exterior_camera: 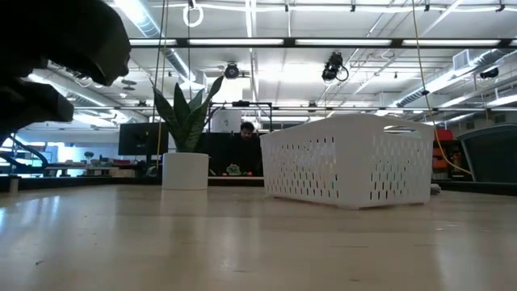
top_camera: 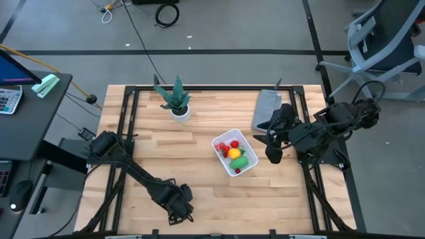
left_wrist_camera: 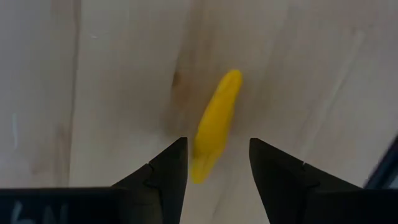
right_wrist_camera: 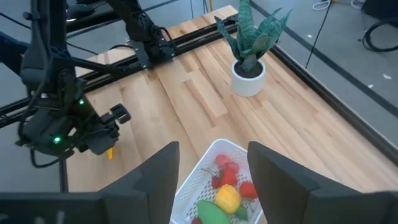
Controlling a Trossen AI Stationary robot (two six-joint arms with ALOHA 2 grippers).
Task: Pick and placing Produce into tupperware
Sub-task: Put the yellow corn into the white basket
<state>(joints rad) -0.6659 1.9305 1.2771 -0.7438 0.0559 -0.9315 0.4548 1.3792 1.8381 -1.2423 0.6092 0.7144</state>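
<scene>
A thin yellow produce piece lies flat on the wood near the table's near-left edge. My left gripper hangs over it, pointing down and open. Its fingers stand on either side of one end of the piece, and I see no touch. In the high view this gripper hides the piece. The white tupperware stands right of the table's middle. It holds red pieces, a yellow one and a green one. My right gripper hovers open, high up, right of the tupperware.
A potted plant stands at the far middle and a folded grey cloth at the far right. Black rails run along the table's left and right sides. Bare wood lies between the yellow piece and the tupperware.
</scene>
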